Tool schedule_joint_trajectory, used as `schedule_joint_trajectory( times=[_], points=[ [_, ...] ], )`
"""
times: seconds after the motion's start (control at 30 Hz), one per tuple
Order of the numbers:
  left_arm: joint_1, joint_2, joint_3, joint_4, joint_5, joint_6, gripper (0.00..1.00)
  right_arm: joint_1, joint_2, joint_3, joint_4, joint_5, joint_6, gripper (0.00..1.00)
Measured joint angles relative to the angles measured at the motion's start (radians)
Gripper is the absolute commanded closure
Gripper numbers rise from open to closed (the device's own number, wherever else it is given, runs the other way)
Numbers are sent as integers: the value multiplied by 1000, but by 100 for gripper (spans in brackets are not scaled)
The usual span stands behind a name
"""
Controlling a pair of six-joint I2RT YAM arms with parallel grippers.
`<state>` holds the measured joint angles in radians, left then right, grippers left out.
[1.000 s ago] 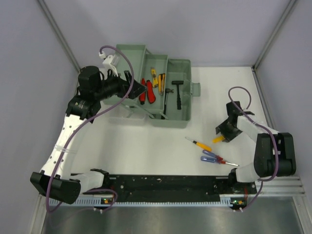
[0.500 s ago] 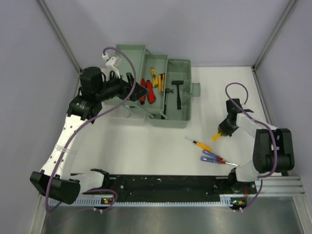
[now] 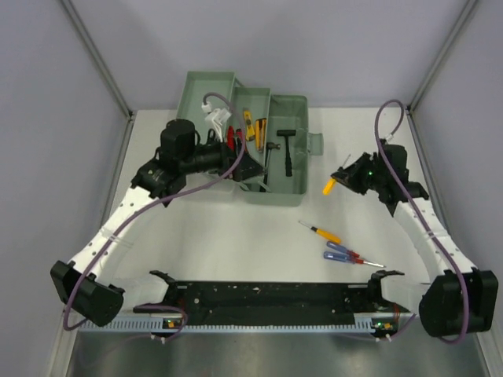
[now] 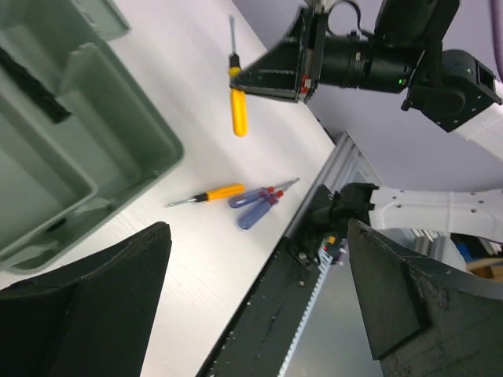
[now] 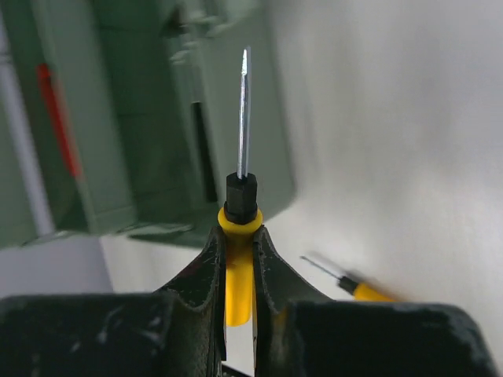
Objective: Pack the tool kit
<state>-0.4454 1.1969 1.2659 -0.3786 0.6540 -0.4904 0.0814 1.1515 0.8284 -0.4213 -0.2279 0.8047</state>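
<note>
Most of the kit already lies in the sage-green toolbox at the far side of the desk, left of centre; a small hammer shows in its right-hand tray. The left tool hangs over the near edge of the box with its fingers spread wide apart and nothing between them. Just right of the box, clear of its end wall, the right tool is clamped on the handle of a yellow screwdriver. The shaft sticks out past the fingertips, and in the top view it aims away from the open trays. So the box lies left and slightly far of the carried screwdriver, off to the side of its long axis. The right arm alone can make that drop, though the left tool above the trays may crowd it. Nearer and to the right, an orange-handled screwdriver and a blue-handled pair lie loose on the desk, closer to the right arm.
</note>
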Motion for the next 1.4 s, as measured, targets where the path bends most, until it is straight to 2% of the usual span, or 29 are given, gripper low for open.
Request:
schedule_joint_trajectory(
  times=[0.2,0.37,0.63,0.77,0.83,0.9,0.97,1.0,1.1,1.23,1.4],
  points=[
    [-136,76,-10,115,28,-84,3,105,-131,52,221,-266,35,100],
    [-197,128,-8,190,34,-120,5,204,-171,59,383,-360,105,100],
    [-243,180,16,230,32,-165,29,298,-171,71,537,-393,195,100],
    [-251,182,17,245,34,-179,50,311,-170,71,572,-394,210,100],
    [-251,182,21,248,40,-183,63,317,-166,71,574,-389,210,95],
    [-254,182,29,246,47,-180,82,321,-161,71,574,-382,208,84],
    [-257,181,37,233,42,-174,93,323,-157,71,571,-375,208,72],
    [-257,181,38,227,37,-173,95,323,-157,72,571,-372,204,63],
    [-257,180,47,190,5,-139,100,328,-156,90,535,-360,199,50],
    [-256,175,60,108,-86,-85,100,334,-159,120,467,-322,182,48],
    [-249,166,144,-100,-319,38,100,335,-198,123,316,-228,132,48]
  ],
)
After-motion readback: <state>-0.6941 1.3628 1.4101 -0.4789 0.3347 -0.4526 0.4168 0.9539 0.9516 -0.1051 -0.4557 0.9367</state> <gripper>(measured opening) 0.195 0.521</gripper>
